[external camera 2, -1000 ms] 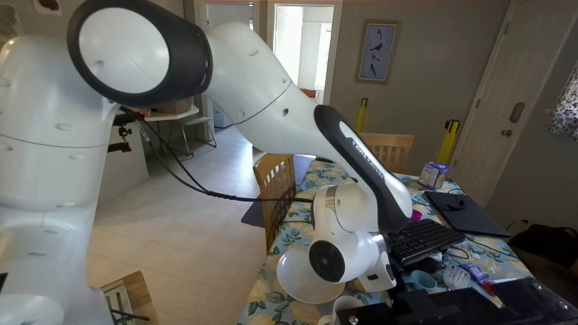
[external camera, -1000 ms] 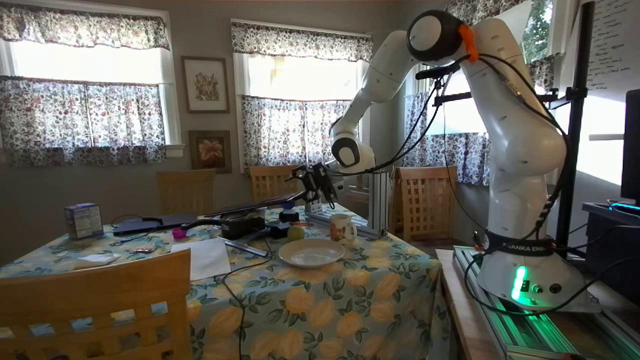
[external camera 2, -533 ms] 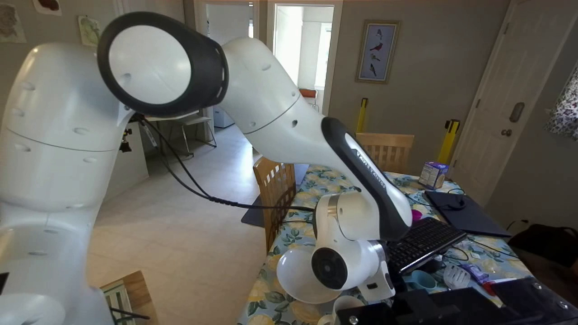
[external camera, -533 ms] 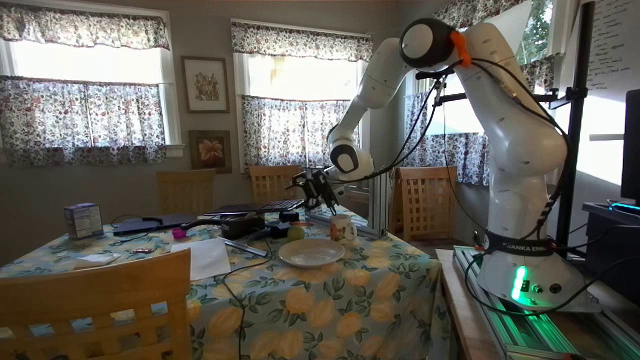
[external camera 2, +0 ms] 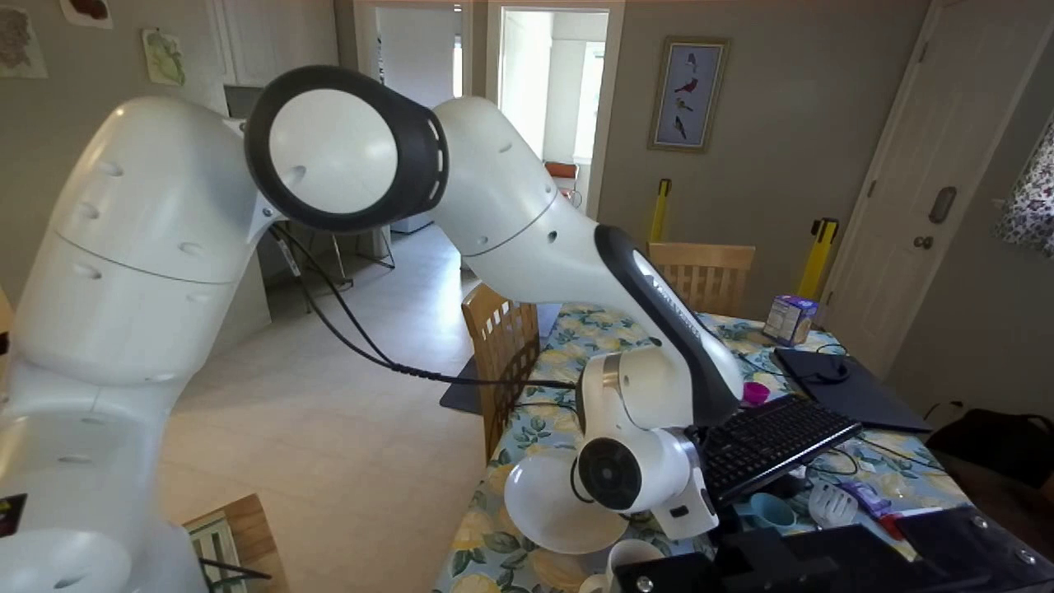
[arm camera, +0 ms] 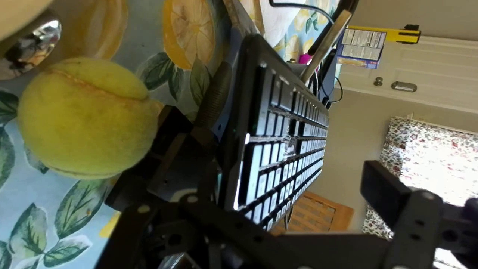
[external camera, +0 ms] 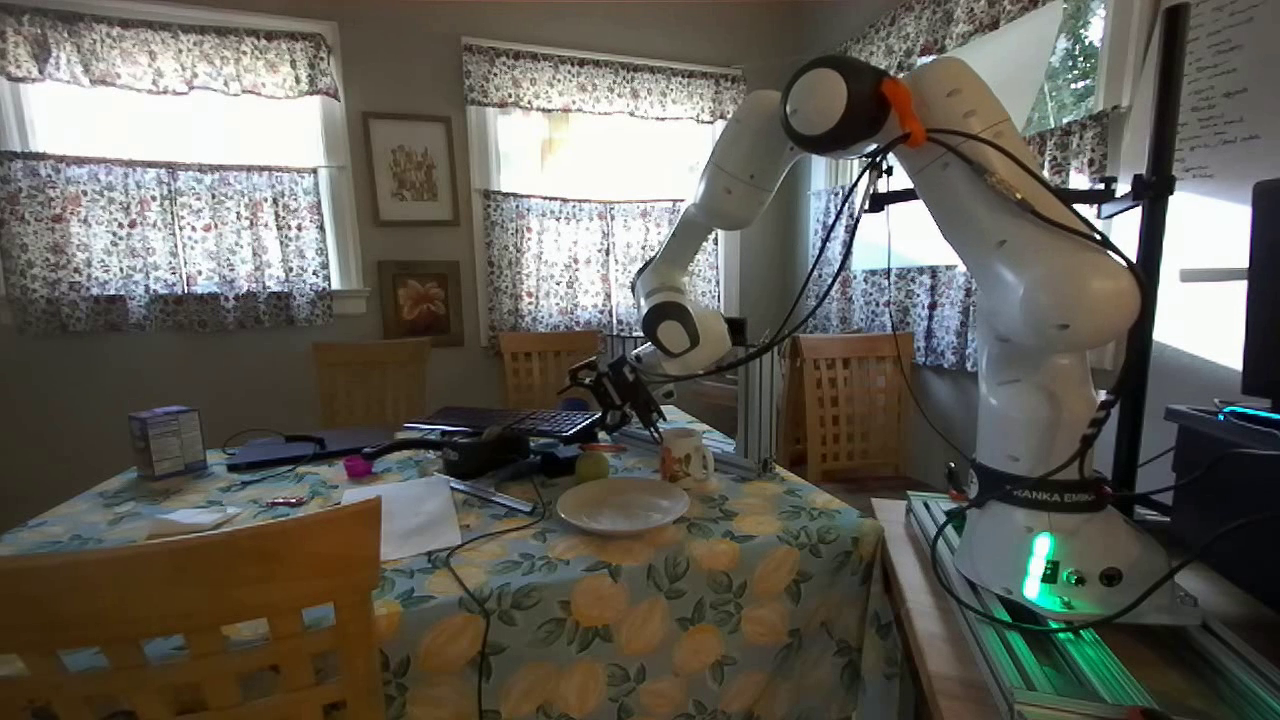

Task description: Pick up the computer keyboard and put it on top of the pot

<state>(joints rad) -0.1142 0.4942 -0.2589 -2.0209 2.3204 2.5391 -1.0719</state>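
Found gripper [arm camera: 278, 183] released with jaws spread wide, located computer keyboard [external camera: 505, 421] at ten o'clock from white plate [external camera: 622, 505] in an exterior view, and noted yellow ball [arm camera: 87, 119] at nine o'clock in the wrist view.

Home dining area: floral curtains [external camera: 168, 242], tablecloth [external camera: 640, 610]

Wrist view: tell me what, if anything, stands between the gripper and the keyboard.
Nothing visible does: the near end of the keyboard lies directly before the open gripper. The yellow-green ball is off to the picture's left, not between them.
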